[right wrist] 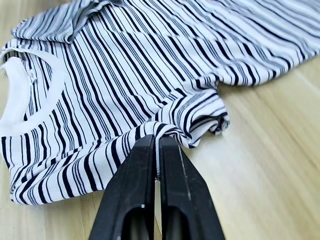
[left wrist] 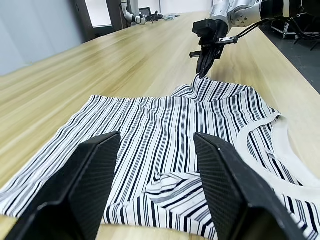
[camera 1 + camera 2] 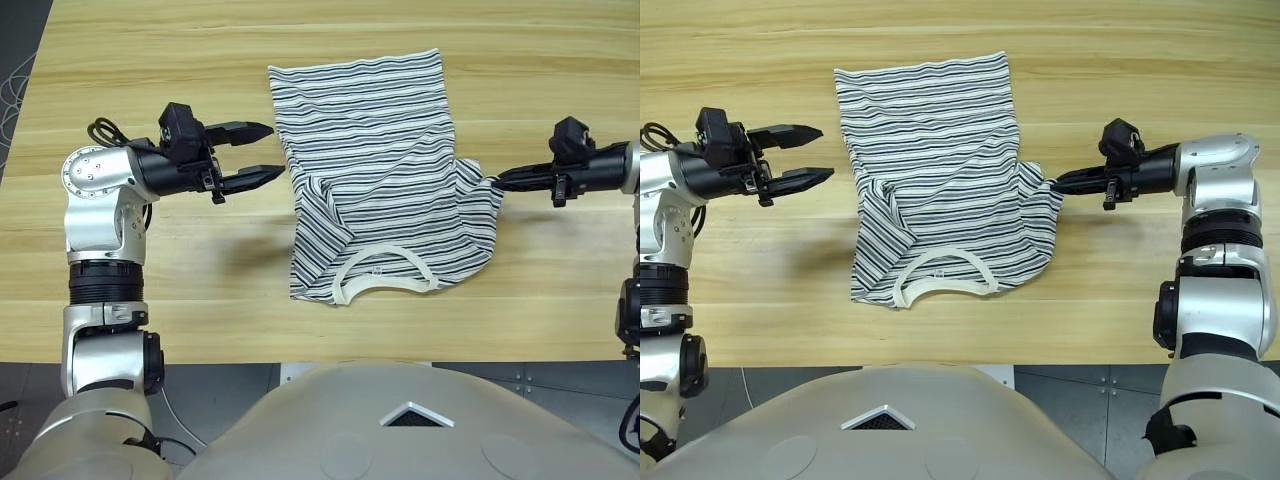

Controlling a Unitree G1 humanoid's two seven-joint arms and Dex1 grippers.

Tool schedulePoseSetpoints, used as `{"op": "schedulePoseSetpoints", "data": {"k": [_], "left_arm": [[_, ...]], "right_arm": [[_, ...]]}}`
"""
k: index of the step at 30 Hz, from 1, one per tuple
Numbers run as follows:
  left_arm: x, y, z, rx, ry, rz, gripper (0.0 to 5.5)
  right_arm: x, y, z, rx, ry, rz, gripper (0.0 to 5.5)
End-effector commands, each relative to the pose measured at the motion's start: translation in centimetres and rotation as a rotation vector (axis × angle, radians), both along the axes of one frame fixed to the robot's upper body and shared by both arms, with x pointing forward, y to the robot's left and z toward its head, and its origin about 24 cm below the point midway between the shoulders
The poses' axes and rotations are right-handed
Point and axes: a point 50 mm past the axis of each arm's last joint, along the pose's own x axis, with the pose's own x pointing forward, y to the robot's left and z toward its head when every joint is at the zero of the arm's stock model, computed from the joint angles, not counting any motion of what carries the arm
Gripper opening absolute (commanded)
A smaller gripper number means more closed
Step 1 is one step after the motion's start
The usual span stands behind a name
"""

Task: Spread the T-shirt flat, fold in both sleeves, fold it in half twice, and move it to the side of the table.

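A black-and-white striped T-shirt with a cream collar lies on the wooden table, collar towards me and only the left sleeve folded in over the body. My left gripper hovers open just left of the shirt's left edge, nothing between its fingers. My right gripper is shut on the T-shirt's right sleeve edge, pinching a small fold of fabric at its fingertips. The left wrist view looks across the shirt to the right gripper.
Bare wood surrounds the shirt on all sides, with wide room at the far side and to the left. The table's front edge runs near me. Cables lie on the floor beyond the table's left edge.
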Motion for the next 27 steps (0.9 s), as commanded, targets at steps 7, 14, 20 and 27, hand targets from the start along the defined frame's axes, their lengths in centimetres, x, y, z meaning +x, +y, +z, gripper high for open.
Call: {"op": "schedulePoseSetpoints", "data": {"k": [7,14,20,27], "left_arm": [[0.1,0.4,-0.2,0.015,0.004,0.015,2.77],[0.1,0.1,-0.2,0.003,-0.002,0.01,2.77],[0.2,-0.4,0.3,-0.003,-0.005,0.005,2.77],[0.2,-0.4,0.3,-0.004,-0.003,0.009,2.77]], "right_arm": [[-0.7,3.8,1.4,-0.002,-0.02,0.176,0.13],[-0.7,7.0,0.2,-0.023,0.016,0.219,0.13],[-0.6,8.3,-0.7,-0.025,0.01,0.225,0.13],[-1.0,8.9,-1.7,-0.031,0.046,0.253,1.36]]}}
